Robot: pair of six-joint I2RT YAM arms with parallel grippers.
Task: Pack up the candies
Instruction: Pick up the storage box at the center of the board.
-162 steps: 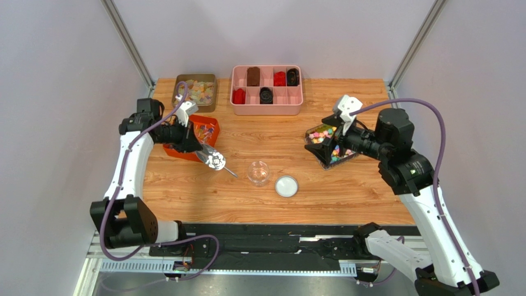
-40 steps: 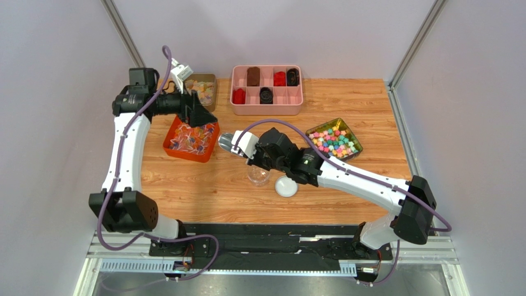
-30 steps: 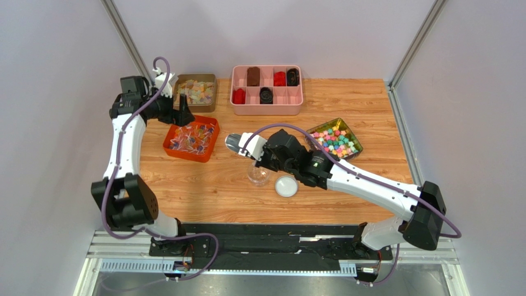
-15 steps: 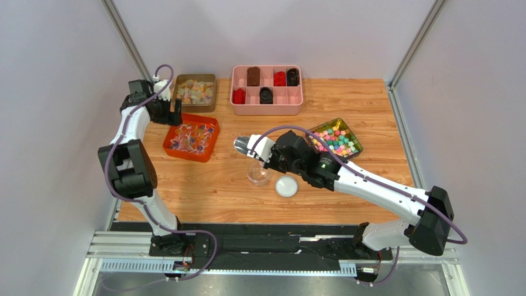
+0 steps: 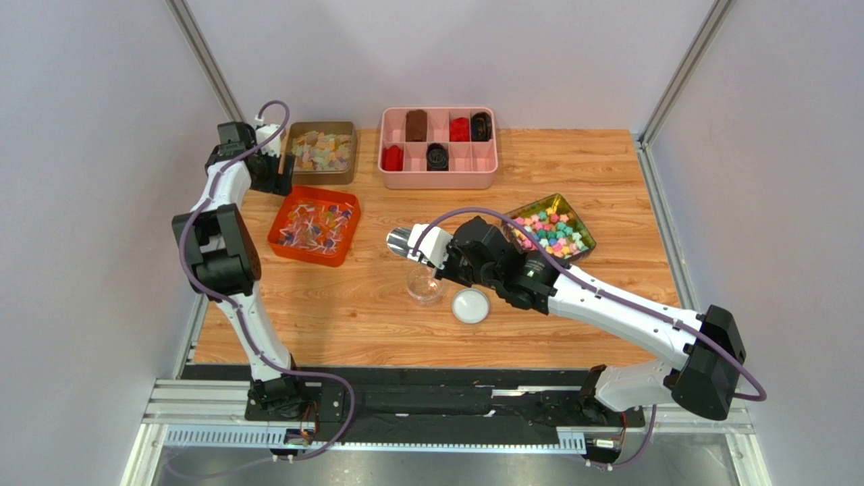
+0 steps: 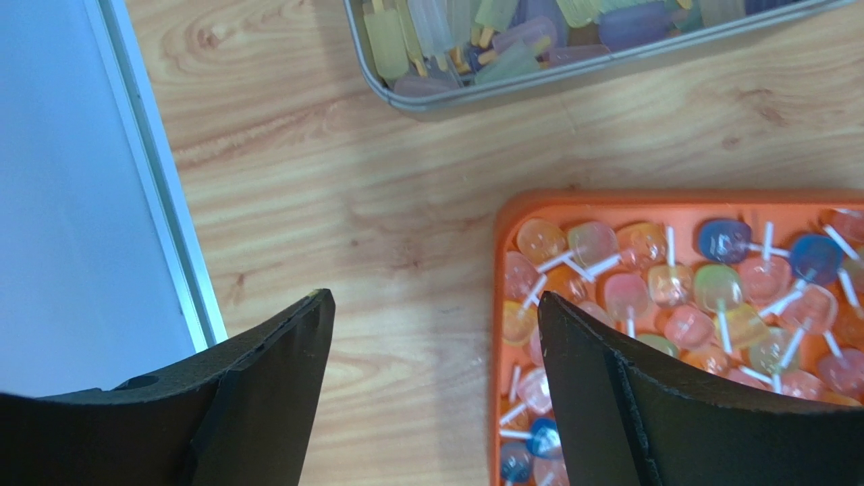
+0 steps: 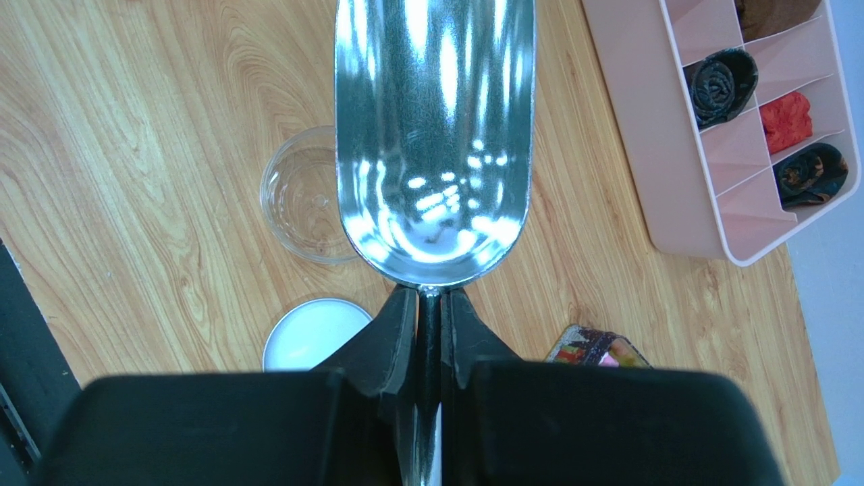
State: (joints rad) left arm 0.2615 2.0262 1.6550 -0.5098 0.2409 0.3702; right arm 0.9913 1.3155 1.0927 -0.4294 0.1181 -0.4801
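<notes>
Orange plastic tray (image 6: 504, 253) on the table's left side holds the candies (image 6: 669, 289), small translucent pink, blue and yellowish sweets on white sticks. None looks packed yet: the small clear round jar (image 5: 424, 285) appears empty, its round white lid (image 5: 471, 306) lying just beside it. The right gripper (image 7: 431, 304) is clamped on the handle of a shiny metal scoop (image 7: 434, 132), whose bowl is bare, beside the jar. The left gripper (image 6: 436, 314) hangs with jaws apart, holding nothing, over the tray's edge. Scooping, filling and lidding all seem left to do.
</notes>
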